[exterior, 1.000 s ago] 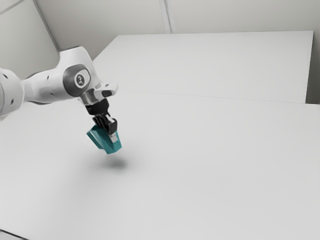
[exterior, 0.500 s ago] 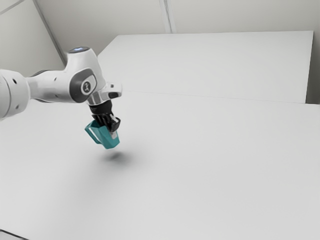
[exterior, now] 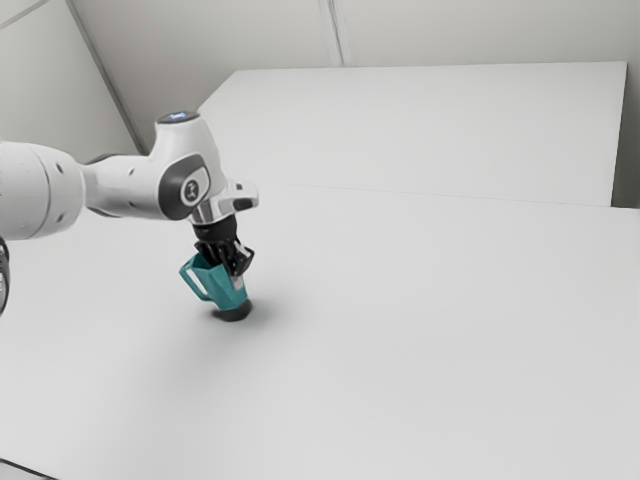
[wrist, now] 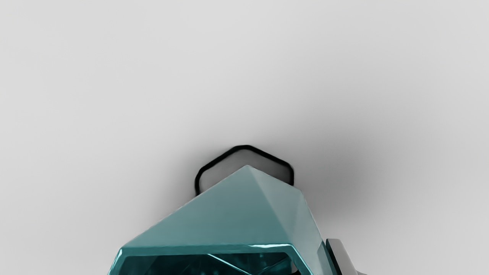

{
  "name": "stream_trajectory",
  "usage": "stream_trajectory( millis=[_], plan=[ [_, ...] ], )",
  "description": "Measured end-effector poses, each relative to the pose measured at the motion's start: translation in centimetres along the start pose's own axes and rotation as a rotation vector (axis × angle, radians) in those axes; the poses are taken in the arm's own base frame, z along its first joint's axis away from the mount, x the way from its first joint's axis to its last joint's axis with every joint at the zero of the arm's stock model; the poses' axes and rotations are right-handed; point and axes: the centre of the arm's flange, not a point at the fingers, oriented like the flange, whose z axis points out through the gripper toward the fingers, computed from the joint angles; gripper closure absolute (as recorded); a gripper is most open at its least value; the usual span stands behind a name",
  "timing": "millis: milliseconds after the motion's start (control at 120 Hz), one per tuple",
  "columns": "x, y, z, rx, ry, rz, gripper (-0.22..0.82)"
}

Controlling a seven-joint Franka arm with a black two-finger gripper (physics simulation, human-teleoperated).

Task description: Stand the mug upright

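Observation:
The teal faceted mug hangs from my gripper, its mouth facing up with a slight tilt and its handle toward the exterior view's left. Its lower end is at or just over the table; contact cannot be told. In the wrist view the mug has its open mouth near the hand. One finger lies along the outside of its wall, and a small part of the other shows inside the mouth; the gripper is shut on this wall.
The white table extends around the mug. A dark patch lies right below the mug, seen in the wrist view as a black outline around grey. A pale raised panel stands at the back.
My hand has moved toward the exterior view's right, recently also downward, with the mug held. The mug has turned more upright, and the dark patch below it has become darker and closer.

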Motion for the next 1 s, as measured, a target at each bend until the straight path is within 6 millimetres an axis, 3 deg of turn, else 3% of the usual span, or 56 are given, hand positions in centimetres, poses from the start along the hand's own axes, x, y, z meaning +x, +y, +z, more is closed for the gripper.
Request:
stream_trajectory(
  millis=[367,533,633,733,1000],
  plan=[
    [0.3,0.0,1.6,0.003,-0.024,-0.035,0.78],
    [0.3,0.0,2.0,-0.007,-0.029,-0.041,0.41],
    [0.3,0.0,1.5,-0.01,-0.022,-0.042,0.26],
    [0.2,0.0,-0.7,-0.012,0.011,-0.041,0.16],
    [0.5,0.5,-11.7,-0.027,0.099,-0.037,0.05]
  ],
)
